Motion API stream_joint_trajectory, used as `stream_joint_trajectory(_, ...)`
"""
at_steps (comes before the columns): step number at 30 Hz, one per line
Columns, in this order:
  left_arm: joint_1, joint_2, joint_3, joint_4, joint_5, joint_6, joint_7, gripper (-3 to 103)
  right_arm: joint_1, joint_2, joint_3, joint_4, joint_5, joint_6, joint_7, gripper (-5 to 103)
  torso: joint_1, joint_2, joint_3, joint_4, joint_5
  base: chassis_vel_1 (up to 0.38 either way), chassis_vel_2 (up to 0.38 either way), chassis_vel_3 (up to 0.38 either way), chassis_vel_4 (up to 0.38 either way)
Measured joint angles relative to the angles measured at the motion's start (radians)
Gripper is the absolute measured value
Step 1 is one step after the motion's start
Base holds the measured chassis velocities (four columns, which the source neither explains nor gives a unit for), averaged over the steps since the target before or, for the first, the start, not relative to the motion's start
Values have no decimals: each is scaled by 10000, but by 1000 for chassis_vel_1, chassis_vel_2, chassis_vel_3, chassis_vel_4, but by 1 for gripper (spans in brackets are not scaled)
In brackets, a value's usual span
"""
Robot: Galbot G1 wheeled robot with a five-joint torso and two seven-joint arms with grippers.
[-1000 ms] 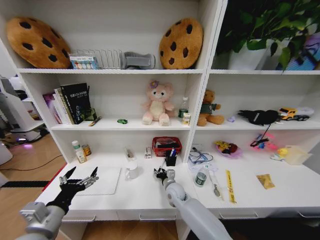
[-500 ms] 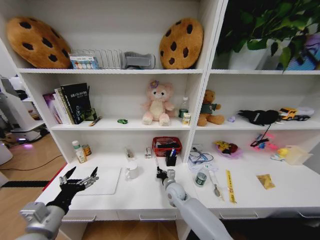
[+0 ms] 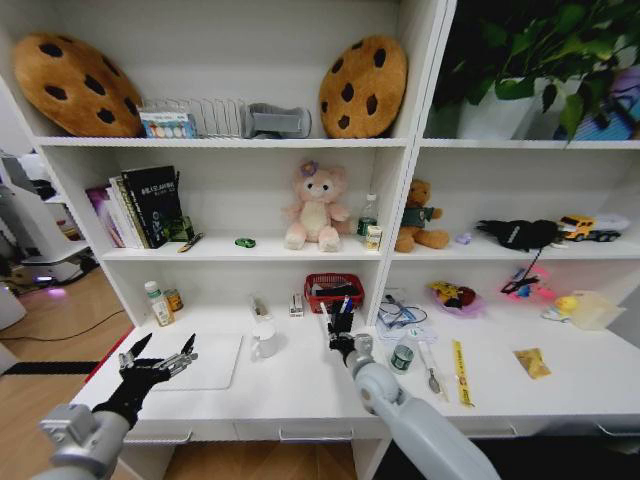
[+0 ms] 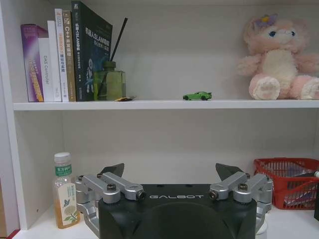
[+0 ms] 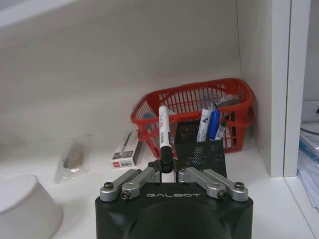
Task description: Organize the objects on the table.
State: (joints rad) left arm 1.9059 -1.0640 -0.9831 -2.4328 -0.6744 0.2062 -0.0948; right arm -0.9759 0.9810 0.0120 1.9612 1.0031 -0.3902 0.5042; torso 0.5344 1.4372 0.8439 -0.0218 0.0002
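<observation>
The right hand (image 5: 168, 175) is shut tight on a pen (image 5: 164, 135), standing it up in the middle of the frame so it can drop into the black cup (image 5: 199, 149) just behind. The left hand (image 3: 158, 358) waits open, lower left, over the tabletop (image 3: 290, 385).

head view high, facing shelving, wrist views low and near, both sharing red basket (image 5: 194, 107)
</observation>
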Motion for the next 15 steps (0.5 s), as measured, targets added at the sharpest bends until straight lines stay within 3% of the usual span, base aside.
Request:
stream_joint_trajectory(7, 0, -1, 0, 0, 0, 0, 0, 100, -454, -277, 482, 1392, 935, -92, 358, 11, -1, 1, -1, 1, 0, 0, 0, 0, 0)
stream_joint_trajectory(9, 0, 0, 0, 0, 0, 0, 0, 100, -470, -306, 599, 2013, 1965, -101, 751, 11, 0, 0, -1, 2, -2, 0, 0, 0, 0)
stream_joint_trajectory(12, 0, 0, 0, 0, 0, 0, 0, 100, -476, -306, 630, 2282, 2486, -34, 958, 11, -1, 0, 0, 3, -2, 0, 0, 0, 0)
stream_joint_trajectory(15, 0, 0, 0, 1, 0, 0, 0, 100, -569, -174, 643, 2788, 3557, 210, 1920, 11, -1, 0, 0, 1, -2, 0, 0, 0, 0)
